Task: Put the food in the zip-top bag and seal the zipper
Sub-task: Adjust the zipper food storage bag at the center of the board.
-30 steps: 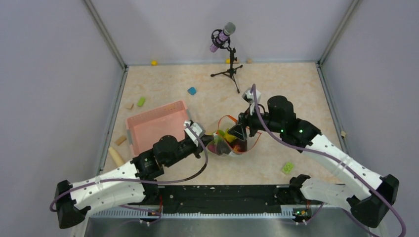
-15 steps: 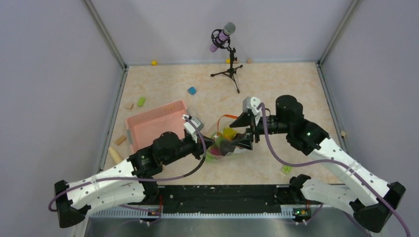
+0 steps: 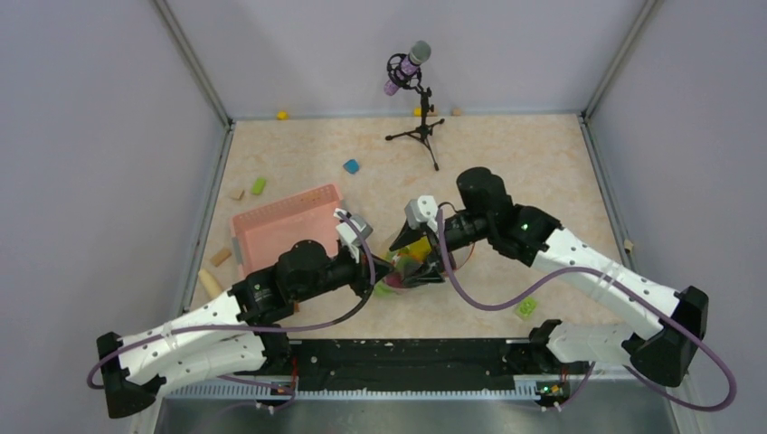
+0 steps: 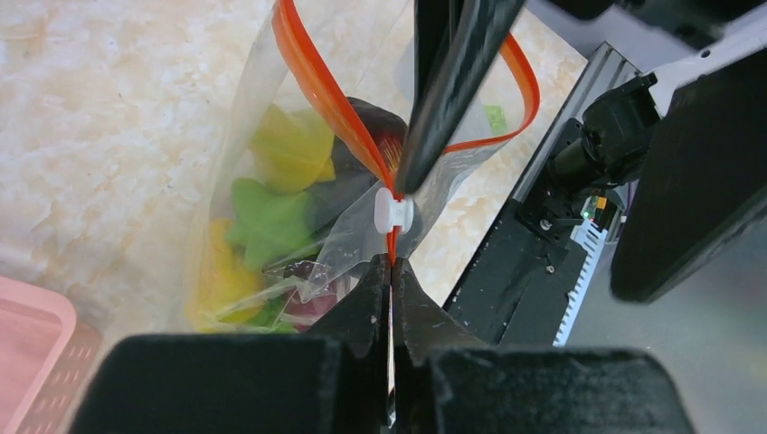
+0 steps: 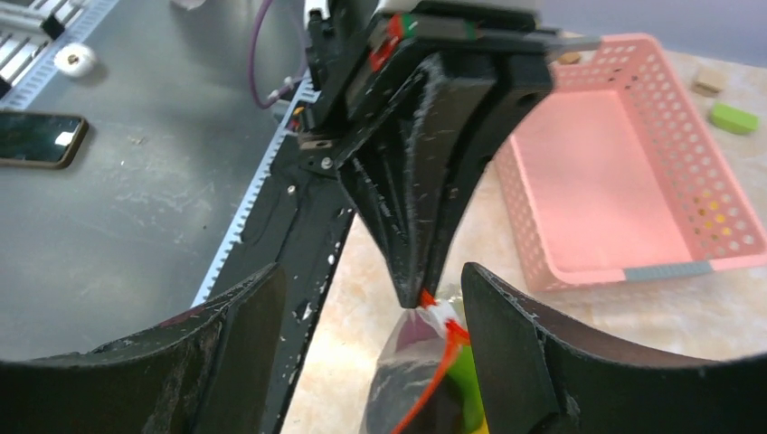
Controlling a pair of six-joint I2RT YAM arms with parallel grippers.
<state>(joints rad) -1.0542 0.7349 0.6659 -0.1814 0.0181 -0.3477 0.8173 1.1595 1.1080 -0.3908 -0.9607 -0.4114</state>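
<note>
The clear zip-top bag (image 3: 414, 267) stands on the table between my arms. It holds food: a yellow piece (image 4: 285, 145), a green piece (image 4: 271, 217), a dark brown piece (image 4: 375, 122) and a maroon piece (image 4: 312, 303). My left gripper (image 4: 392, 271) is shut on the end of the orange-red zipper (image 4: 317, 81), just below the white slider (image 4: 392, 212). My right gripper (image 5: 373, 271) is open above the bag mouth. One of its fingers (image 4: 443, 108) reaches down beside the slider (image 5: 443, 312). The mouth beyond the slider gapes open.
The pink basket (image 3: 285, 231) sits left of the bag, behind my left arm. A microphone stand (image 3: 416, 117) is at the back. Small blocks (image 3: 351, 166) lie at the back left. A light green piece (image 3: 526, 307) lies front right. A phone (image 5: 36, 136) lies off the table.
My right gripper has swung left from the bag's right side to over its mouth, close to the left gripper. The left gripper has kept its hold on the zipper end.
</note>
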